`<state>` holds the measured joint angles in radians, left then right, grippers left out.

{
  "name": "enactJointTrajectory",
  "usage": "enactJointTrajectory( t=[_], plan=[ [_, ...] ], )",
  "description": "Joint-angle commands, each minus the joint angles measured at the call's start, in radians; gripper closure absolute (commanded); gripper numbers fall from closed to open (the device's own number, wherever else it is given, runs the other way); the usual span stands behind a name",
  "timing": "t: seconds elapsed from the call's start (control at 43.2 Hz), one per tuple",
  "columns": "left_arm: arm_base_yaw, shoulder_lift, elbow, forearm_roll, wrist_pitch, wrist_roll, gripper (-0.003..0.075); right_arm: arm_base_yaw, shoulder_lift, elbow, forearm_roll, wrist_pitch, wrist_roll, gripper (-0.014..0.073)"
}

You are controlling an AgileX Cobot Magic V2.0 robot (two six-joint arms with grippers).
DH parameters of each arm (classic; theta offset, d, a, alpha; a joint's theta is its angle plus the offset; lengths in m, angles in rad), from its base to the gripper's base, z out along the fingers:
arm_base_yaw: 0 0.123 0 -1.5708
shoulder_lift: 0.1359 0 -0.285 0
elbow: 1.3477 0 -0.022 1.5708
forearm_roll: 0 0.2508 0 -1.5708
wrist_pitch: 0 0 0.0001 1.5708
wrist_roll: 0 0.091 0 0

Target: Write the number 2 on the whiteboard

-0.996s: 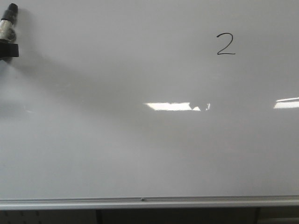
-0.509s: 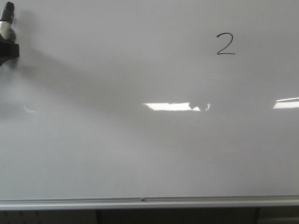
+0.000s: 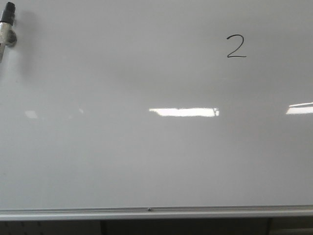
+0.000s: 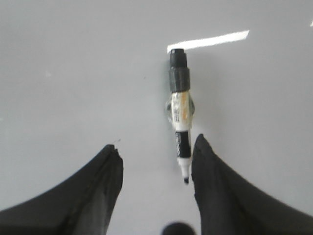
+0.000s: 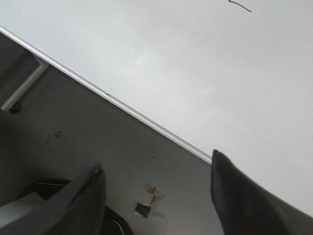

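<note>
Between the left claw (image 4: 155,169) lies a marker (image 4: 180,111) (front view clips it).

One whiteboard (image 3: 146,161) is in view, bearing a single handwritten number 2 (image 3: 236,47) near its upper right corner. One marker (image 4: 180,115) lies at the upper left edge. Two grippers appear: the left gripper (image 4: 156,156) and the right gripper (image 5: 156,181).

Marker (image 4: 179,115) with black cap and clear tape wrap, lying at 10 o'clock in front view (image 3: 7,24). Grey floor (image 5: 98,147) bearing tape scrap (image 5: 149,203).
</note>
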<state>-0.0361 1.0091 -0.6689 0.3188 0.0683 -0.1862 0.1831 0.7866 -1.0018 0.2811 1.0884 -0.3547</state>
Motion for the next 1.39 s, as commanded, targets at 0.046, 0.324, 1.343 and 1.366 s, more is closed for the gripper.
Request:
enactJointTrajectory(
  t=[0.046, 0.324, 1.343, 1.366],
  plan=[
    [-0.035, -0.173, -0.05, -0.059, 0.252, -0.002, 0.0384, -0.007, -0.023, -0.033, -0.01, -0.038, 0.113, 0.0105],
    [-0.129, -0.339, -0.151, -0.16, 0.736, -0.002, 0.0384, -0.007, -0.073, -0.028, -0.142, 0.033, 0.237, 0.0105],
    [-0.159, -0.386, -0.181, -0.158, 0.86, -0.002, 0.0624, -0.007, -0.181, -0.027, -0.274, 0.078, 0.355, 0.0393],
    [-0.159, -0.386, -0.181, -0.158, 0.86, -0.002, 0.0636, -0.007, -0.181, -0.027, -0.274, 0.078, 0.355, 0.0424]
  ],
)
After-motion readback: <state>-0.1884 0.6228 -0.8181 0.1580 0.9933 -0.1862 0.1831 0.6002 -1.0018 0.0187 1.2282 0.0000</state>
